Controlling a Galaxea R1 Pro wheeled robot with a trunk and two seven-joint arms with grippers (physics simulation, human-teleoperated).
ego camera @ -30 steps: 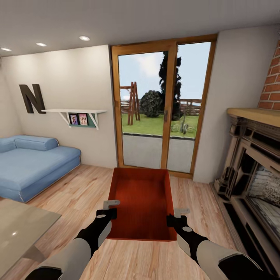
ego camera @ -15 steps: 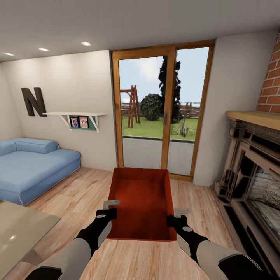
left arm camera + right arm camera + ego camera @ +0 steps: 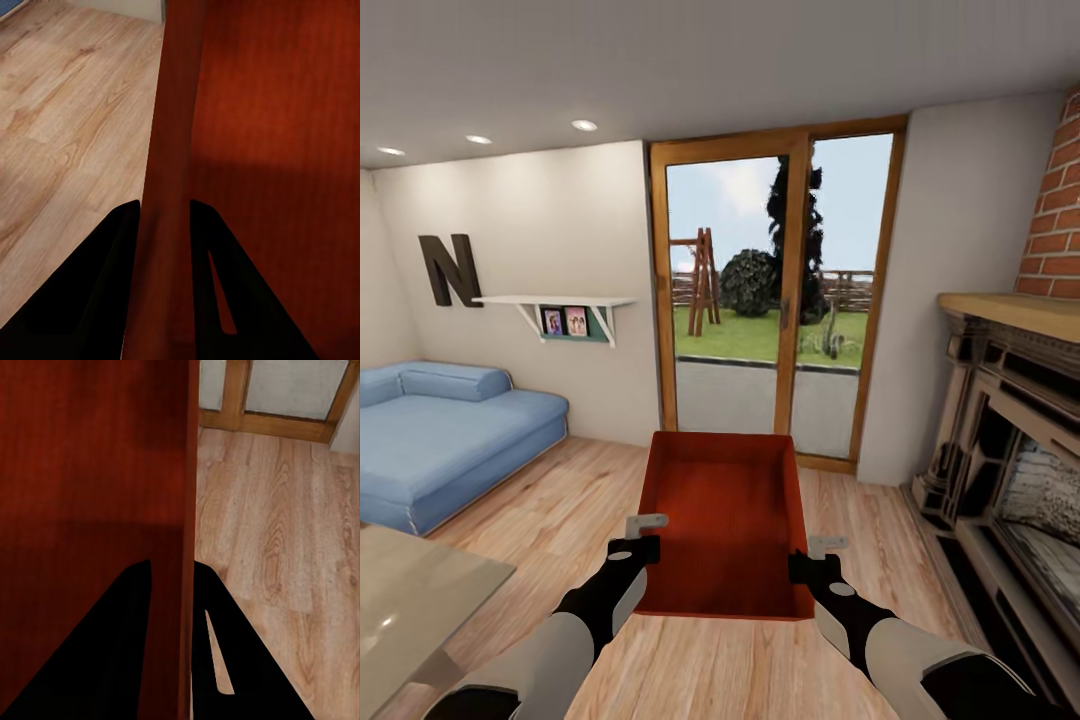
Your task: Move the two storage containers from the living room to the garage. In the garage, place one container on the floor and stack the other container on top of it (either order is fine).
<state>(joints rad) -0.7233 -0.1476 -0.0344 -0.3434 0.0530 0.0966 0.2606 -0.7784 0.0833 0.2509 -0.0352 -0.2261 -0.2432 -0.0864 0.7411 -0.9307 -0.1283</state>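
Note:
One orange-red storage container [image 3: 722, 520] is held up in front of me over the living room's light wood plank floor [image 3: 560, 500]. My left gripper [image 3: 645, 535] is shut on the container's left wall, and my right gripper [image 3: 817, 556] is shut on its right wall. In the left wrist view the thin wall [image 3: 174, 135] runs between the dark fingers of the left gripper [image 3: 165, 206]. The right wrist view has the other wall [image 3: 190, 465] pinched by the right gripper [image 3: 171, 562]. The container's inside looks empty.
Wood-framed glass doors [image 3: 780, 300] stand straight ahead. A blue sofa [image 3: 450, 430] is at the left, a brick fireplace [image 3: 1010, 440] at the right. A glass table corner [image 3: 410, 600] juts in at the near left. A wall shelf [image 3: 560, 305] hangs beside the doors.
The whole view has shifted, so the camera moved: doors, wall and sofa sit slightly lower in the picture. Container and both grippers keep the same hold and place.

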